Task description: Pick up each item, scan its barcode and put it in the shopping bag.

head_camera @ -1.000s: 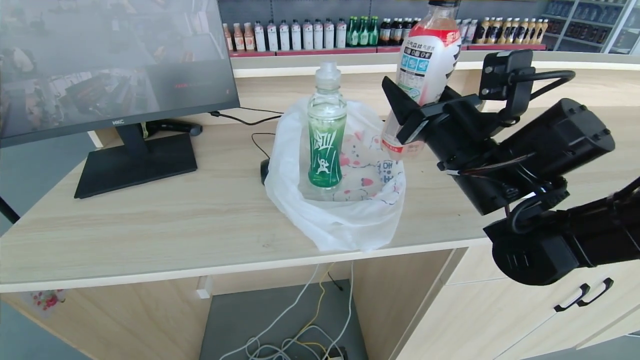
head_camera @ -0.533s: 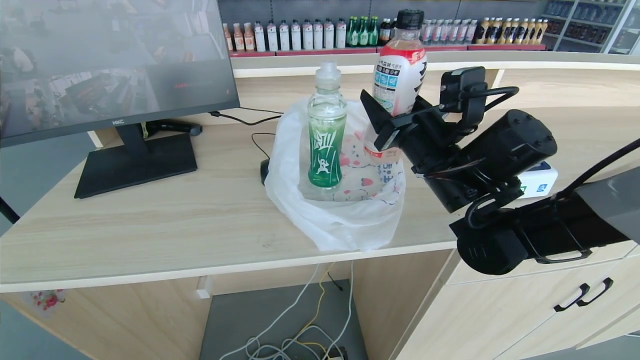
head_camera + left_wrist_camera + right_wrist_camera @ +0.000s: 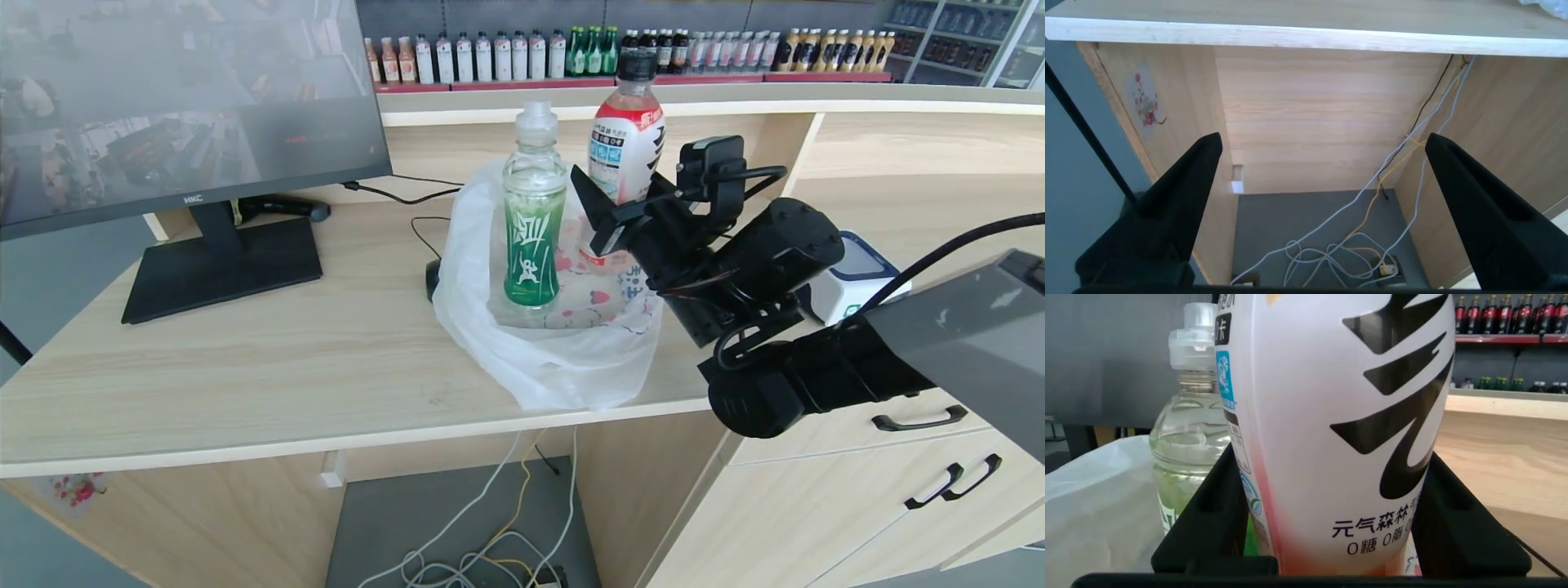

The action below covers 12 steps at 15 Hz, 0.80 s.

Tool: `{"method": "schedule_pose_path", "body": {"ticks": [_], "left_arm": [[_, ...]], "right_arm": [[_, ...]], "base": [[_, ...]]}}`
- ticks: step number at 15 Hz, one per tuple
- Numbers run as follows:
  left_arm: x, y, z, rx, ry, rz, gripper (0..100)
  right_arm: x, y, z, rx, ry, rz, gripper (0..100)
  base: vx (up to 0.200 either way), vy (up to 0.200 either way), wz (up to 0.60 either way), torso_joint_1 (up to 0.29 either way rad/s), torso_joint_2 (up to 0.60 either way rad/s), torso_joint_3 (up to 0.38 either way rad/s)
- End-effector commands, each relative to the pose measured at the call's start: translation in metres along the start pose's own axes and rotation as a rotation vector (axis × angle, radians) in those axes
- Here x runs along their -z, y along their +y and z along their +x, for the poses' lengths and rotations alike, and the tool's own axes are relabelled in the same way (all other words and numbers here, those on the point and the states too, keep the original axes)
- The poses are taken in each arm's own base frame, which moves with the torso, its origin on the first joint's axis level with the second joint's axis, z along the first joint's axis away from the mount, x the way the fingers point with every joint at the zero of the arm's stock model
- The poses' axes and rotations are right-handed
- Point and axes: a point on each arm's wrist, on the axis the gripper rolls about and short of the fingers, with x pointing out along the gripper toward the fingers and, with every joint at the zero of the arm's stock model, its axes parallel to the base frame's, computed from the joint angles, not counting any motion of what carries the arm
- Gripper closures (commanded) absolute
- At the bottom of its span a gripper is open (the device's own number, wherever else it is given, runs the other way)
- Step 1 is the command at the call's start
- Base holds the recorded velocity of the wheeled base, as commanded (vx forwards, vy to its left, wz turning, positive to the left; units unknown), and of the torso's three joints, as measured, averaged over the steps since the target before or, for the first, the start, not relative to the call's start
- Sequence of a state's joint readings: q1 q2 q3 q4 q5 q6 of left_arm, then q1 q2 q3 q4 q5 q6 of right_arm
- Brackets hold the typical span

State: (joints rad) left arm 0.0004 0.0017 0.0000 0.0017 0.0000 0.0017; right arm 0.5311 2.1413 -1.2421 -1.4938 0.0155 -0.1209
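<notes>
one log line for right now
right gripper: shut on white bottle | over shopping bag | green bottle: upright in bag | left gripper: open

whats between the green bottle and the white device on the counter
In the head view, the right gripper, jaws shut on a white bottle, over the shopping bag.

Bright even indoor light, soft faint shadows on the counter (image 3: 286, 359), reflections across the dark monitor (image 3: 188, 90)

Left pincer (image 3: 1323, 143) agape before cables (image 3: 1327, 261) under the counter (image 3: 1290, 28)
</notes>
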Motion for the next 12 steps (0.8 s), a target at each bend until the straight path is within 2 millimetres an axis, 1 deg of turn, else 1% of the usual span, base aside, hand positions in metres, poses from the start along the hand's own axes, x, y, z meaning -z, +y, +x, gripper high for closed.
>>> {"method": "schedule_pose_path", "body": {"ticks": [1, 5, 8, 9, 12], "left_arm": [[0.000, 0.000, 0.000, -0.001, 0.000, 0.000, 0], [0.000, 0.000, 0.000, -0.001, 0.000, 0.000, 0], [0.000, 0.000, 0.000, 0.000, 0.000, 0.000, 0], [0.000, 0.000, 0.000, 0.000, 0.000, 0.000, 0], [0.000, 0.000, 0.000, 0.000, 0.000, 0.000, 0]], "right_arm": [[0.016, -0.004, 0.002, 0.008, 0.022, -0.007, 100], [0.029, -0.009, 0.004, 0.019, 0.036, -0.013, 100], [0.040, -0.010, 0.005, 0.016, 0.047, -0.016, 100], [0.043, -0.013, 0.004, 0.023, 0.051, -0.022, 100], [0.046, -0.014, 0.004, 0.024, 0.049, -0.032, 100]], "base": [[0.000, 0.000, 0.00, 0.000, 0.00, 0.000], [0.000, 0.000, 0.00, 0.000, 0.00, 0.000], [0.000, 0.000, 0.00, 0.000, 0.00, 0.000], [0.000, 0.000, 0.00, 0.000, 0.00, 0.000], [0.000, 0.000, 0.00, 0.000, 0.00, 0.000]]}}
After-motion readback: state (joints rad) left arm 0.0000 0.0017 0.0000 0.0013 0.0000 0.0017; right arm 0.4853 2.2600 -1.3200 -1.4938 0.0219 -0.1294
